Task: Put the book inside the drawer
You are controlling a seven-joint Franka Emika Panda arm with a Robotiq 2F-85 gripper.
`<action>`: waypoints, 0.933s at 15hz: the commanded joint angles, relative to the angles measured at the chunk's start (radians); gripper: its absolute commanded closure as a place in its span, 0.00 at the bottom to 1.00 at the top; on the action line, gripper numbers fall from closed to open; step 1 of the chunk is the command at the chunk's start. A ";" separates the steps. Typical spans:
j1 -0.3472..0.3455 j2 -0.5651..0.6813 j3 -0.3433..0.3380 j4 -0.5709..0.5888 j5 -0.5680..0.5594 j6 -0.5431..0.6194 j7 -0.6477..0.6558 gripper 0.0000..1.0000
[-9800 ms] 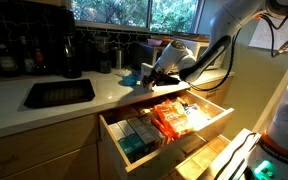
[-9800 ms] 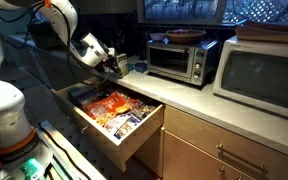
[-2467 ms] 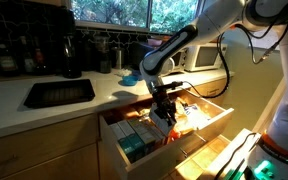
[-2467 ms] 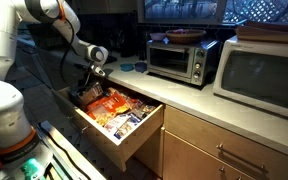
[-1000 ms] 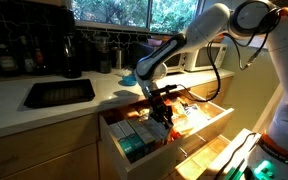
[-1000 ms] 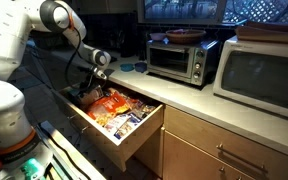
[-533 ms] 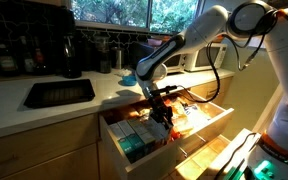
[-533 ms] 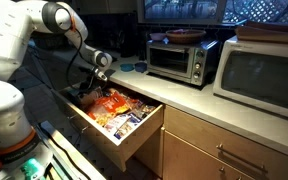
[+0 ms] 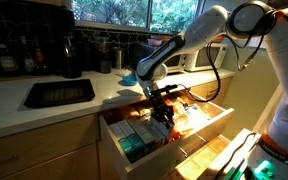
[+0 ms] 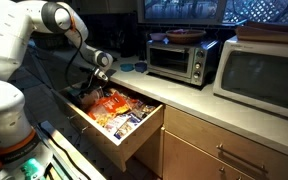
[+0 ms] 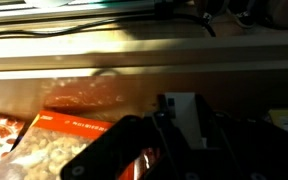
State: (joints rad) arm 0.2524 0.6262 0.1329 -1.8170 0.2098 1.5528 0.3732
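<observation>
The light-wood drawer (image 9: 111, 143) (image 10: 136, 141) stands pulled out under the counter, filled with orange packets (image 9: 189, 120) (image 10: 109, 105) and green boxes (image 9: 134, 140). My gripper (image 9: 163, 110) (image 10: 92, 88) hangs low over its middle. In the wrist view the gripper (image 11: 184, 128) is shut on the book (image 11: 177, 105), a thin pale rectangle standing upright between the dark fingers. An orange packet (image 11: 69, 135) lies just beside it. In one exterior view the book shows below the gripper.
A low rounded blue object (image 9: 129, 77) sits on the counter behind the arm, with a dark tray (image 9: 59, 93) further along. A toaster oven (image 10: 177, 58) and a microwave (image 10: 264, 75) stand on the counter. The floor shows below.
The arm has come from the counter's edge down into the open drawer with the book. Over the last second nothing has visibly moved.
</observation>
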 commanded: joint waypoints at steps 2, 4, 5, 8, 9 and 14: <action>0.034 0.002 -0.039 -0.001 -0.044 -0.017 0.079 0.92; 0.030 -0.001 -0.032 -0.002 -0.028 -0.009 0.062 0.92; 0.025 -0.001 -0.024 -0.001 -0.015 -0.004 0.041 0.92; 0.030 -0.007 -0.019 0.000 -0.012 -0.001 0.035 0.92; 0.031 -0.015 -0.018 -0.004 -0.012 0.001 0.035 0.92; 0.023 -0.053 -0.019 -0.027 -0.001 0.011 0.027 0.92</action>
State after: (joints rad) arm 0.2758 0.6167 0.1175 -1.8153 0.2049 1.5507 0.4143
